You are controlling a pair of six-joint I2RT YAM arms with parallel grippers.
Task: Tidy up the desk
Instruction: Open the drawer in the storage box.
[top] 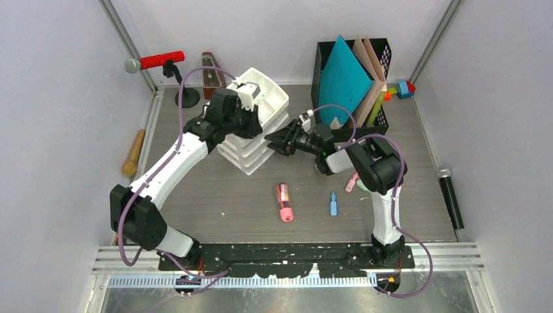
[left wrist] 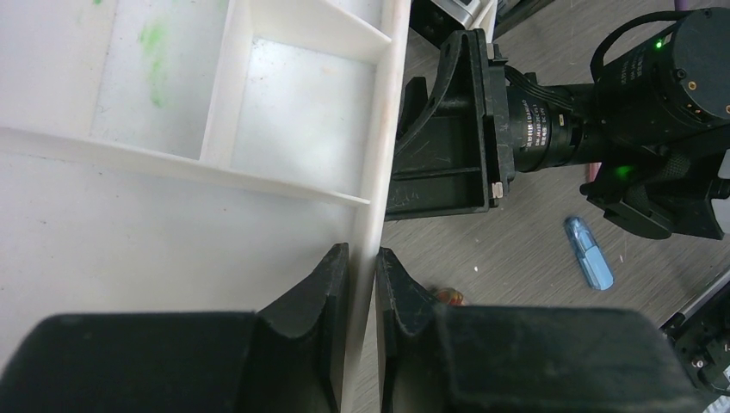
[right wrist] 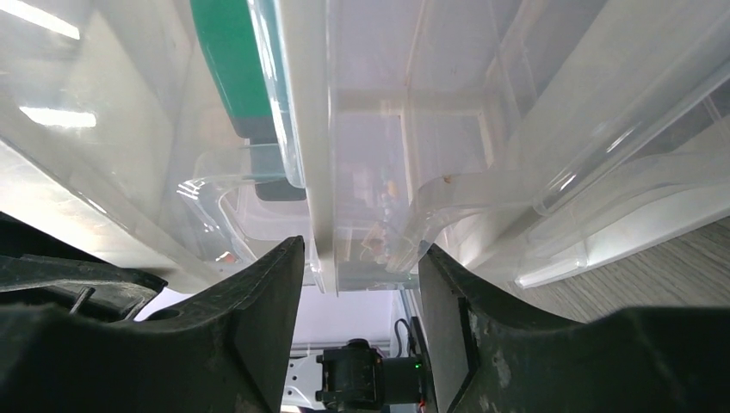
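Desk (top: 215,195): grey-brown wood-grain top, filling the floor between pale lavender walls, with the black rail at the near edge where my two arms are bolted.
Far left: a red-handled microphone (top: 160,60) on a black stand in the far corner; a wooden handle (top: 134,153) lies off the desk's left edge.
My left pincer (left wrist: 361,258): clamped together on the side wall of the top tray (left wrist: 172,215), one finger inside, one outside.
Top tray: white, divided into compartments, tilted and sitting askew on the tray stack (top: 251,156).
Tray stack: on the desk left of centre, toward the far side.
My right pincer (right wrist: 357,258): at the right side of the stack, fingers apart with a clear plastic rim standing between them; I cannot tell whether either finger touches it.
Loose things: a pink marker (top: 284,202) and a small blue piece (top: 333,203) lie near the middle, apart from each other.
File rack (top: 385,55): black, far right of centre, holding a teal folder (top: 342,78) and tan ones.
Far right: coloured blocks (top: 404,88) by the wall; a black microphone (top: 450,195) lies along the right edge.
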